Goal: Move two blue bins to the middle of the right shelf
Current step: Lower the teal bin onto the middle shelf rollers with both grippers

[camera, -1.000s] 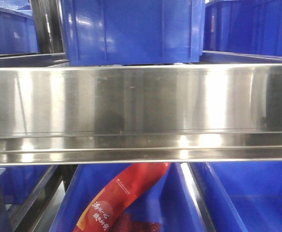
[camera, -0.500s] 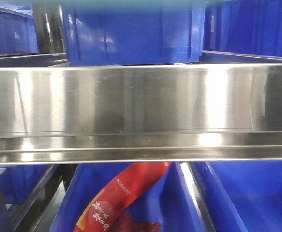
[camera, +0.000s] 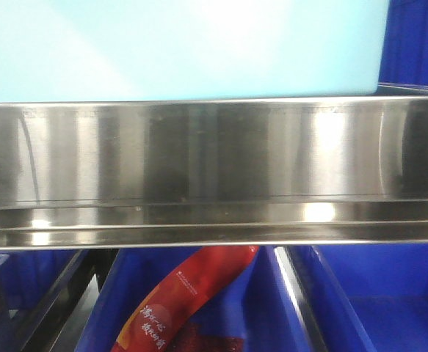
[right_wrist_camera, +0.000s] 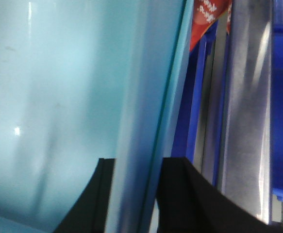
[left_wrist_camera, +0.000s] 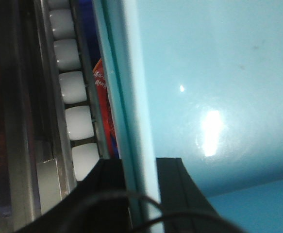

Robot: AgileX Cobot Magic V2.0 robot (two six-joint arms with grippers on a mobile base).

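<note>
Stainless shelving fills the front view: a broad steel shelf rail (camera: 214, 169) runs across the middle, with blue bins below it and a sliver of another blue bin (camera: 419, 44) at upper right. Above the rail, a large pale cyan bin (camera: 177, 48) blocks most of the upper view; it looks the same in both wrist views, so its true colour is probably just as it appears.

Both wrist views show that bin held by its walls. The left gripper (left_wrist_camera: 140, 194) has its dark jaws pinched either side of one thin wall, and the right gripper (right_wrist_camera: 134, 194) is clamped the same way on the opposite wall. So the bin hangs between the two arms, at or just above the level of the rail.

As a judgement, the bin is stiff moulded plastic, light if empty, and glossy enough to slip; the rim edge is the sensible hold, with both arms kept level so it does not twist.

White rollers (left_wrist_camera: 75, 87) line the track beside the left gripper. A red snack packet (camera: 180, 301) lies in the lower bin (camera: 272, 308), well clear. The rail's front edge is the likely obstacle for the bin's underside.
</note>
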